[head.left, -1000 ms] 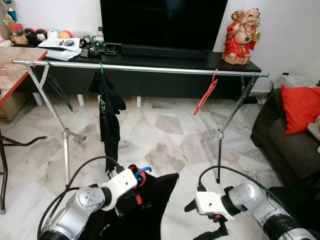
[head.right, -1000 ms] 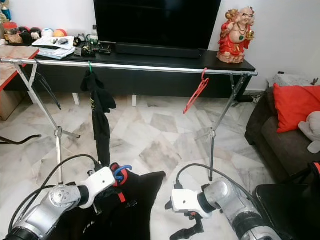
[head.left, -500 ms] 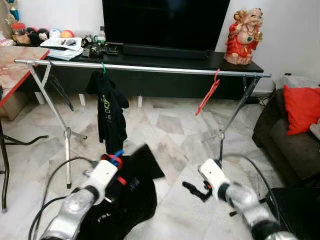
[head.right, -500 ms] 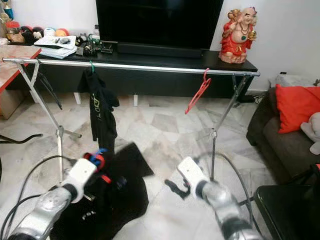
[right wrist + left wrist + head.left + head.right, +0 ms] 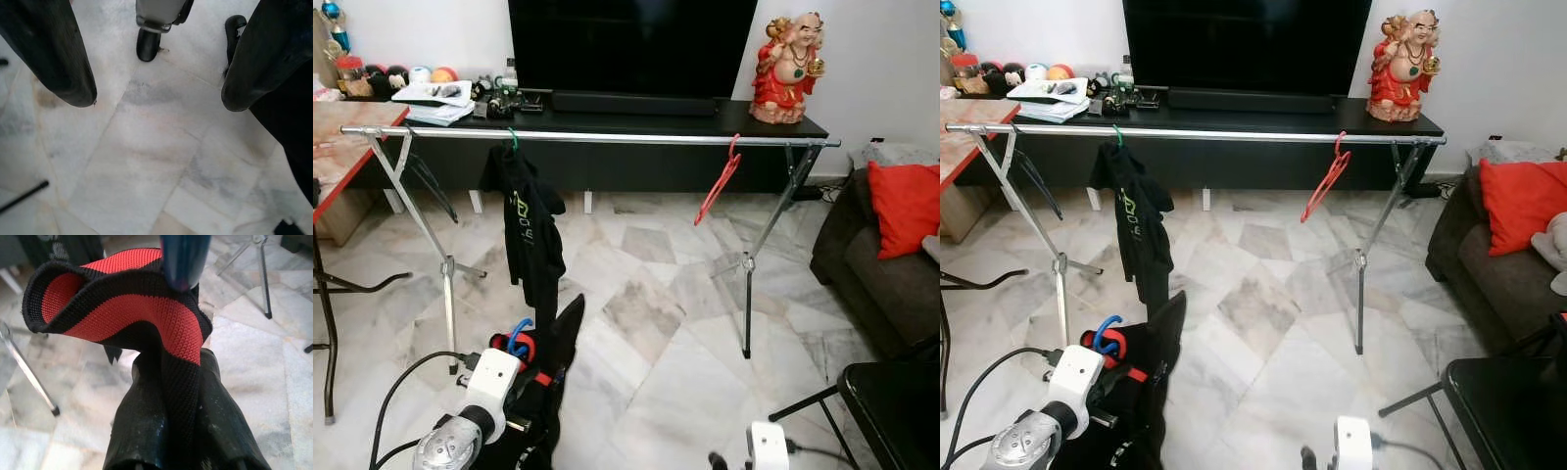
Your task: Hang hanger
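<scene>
While the left gripper [image 5: 171, 396] sits low at the near left, its two black fingers are pinched together on the red-and-black collar of a dark garment [image 5: 543, 392], whose blue hanger [image 5: 517, 336] hook stands up just above the wrist.

Item, destination: silver rail [image 5: 607, 138] of a folding drying rack, long axis running left to right across the middle distance, well above and beyond the held garment. Judged, the coming move is up and away from the robot, with the hook brought over the rail crosswise to its length.

Item, rail occupants: a black shirt [image 5: 530, 230] on a green hanger toward the left; an empty red hanger [image 5: 717, 186] toward the right. The bare stretch between them lies ahead and to the right of the left gripper, which is the nearer and the loaded arm.

Item, right gripper [image 5: 156, 93]: low at the near right, pointing at the floor, fingers spread wide apart, holding nothing.

Item, surface: pale marble floor [image 5: 656, 304] in veined diagonal tiles.

Item, room: black TV console [image 5: 636, 117] against the far wall, with a dark screen above, a red laughing figure [image 5: 787, 69] at its right end and clutter at its left; dark sofa with a red cushion [image 5: 904, 208] at right; red-edged table [image 5: 337, 132] at left.
</scene>
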Robot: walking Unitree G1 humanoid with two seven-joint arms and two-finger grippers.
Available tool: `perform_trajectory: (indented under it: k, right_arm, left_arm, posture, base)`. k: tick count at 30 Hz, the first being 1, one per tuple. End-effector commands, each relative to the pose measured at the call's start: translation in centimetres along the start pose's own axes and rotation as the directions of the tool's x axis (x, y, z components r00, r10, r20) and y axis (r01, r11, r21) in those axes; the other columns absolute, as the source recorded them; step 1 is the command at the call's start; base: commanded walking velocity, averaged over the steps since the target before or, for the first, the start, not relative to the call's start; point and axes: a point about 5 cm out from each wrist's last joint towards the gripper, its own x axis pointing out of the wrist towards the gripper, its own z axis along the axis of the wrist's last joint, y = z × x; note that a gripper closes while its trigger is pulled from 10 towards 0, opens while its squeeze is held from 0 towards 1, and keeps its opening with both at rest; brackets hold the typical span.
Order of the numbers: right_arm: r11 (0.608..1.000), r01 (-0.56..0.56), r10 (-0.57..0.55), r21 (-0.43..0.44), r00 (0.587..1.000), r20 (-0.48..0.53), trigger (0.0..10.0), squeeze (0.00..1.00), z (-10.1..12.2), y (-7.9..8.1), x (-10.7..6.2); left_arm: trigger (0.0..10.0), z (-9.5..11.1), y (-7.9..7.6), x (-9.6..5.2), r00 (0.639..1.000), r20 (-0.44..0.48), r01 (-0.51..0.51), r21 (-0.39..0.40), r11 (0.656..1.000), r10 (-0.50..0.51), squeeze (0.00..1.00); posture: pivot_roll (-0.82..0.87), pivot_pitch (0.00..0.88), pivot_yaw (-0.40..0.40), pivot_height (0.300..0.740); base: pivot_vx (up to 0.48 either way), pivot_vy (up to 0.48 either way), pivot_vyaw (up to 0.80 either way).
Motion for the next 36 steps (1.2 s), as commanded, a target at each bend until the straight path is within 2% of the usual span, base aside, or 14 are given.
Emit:
perform_trajectory:
  k: [1, 3, 11, 36]
  right_arm:
    - [0.999, 0.033, -0.033, 0.016, 0.999, -0.018, 10.0, 0.0, -0.4, -0.3, -0.1]
    - [0.999, 0.036, -0.036, -0.003, 0.999, -0.026, 10.0, 0.0, -0.7, -0.3, -0.1]
    - [0.998, 0.054, -0.053, 0.011, 0.997, -0.047, 10.0, 0.0, -1.4, -0.9, -0.3]
    - [0.998, 0.059, -0.059, 0.017, 0.998, -0.039, 10.0, 0.0, -1.1, -0.6, -0.2]
  left_arm:
    - [10.0, 0.9, -0.6, 0.1, 0.999, 0.035, 0.028, 0.035, 0.999, -0.029, 0.0]
    - [10.0, 0.9, -0.7, 0.2, 0.999, 0.03, 0.029, 0.042, 0.999, -0.03, 0.0]
    - [10.0, 1.0, -0.9, 0.5, 0.999, 0.027, 0.039, 0.039, 0.998, -0.04, 0.0]
    - [10.0, 1.3, -1.7, 0.8, 0.997, 0.018, 0.08, 0.04, 0.996, -0.081, 0.0]
  posture:
    - [0.12, 0.01, -0.036, 0.74]
    - [0.12, 0.009, -0.034, 0.74]
    - [0.11, 0.0, -0.036, 0.74]
    - [0.12, 0.001, -0.037, 0.74]
  base:
    - [0.289, 0.0, 0.0]
    - [0.289, 0.0, 0.0]
    - [0.387, 0.0, 0.0]
    - [0.48, 0.0, 0.0]
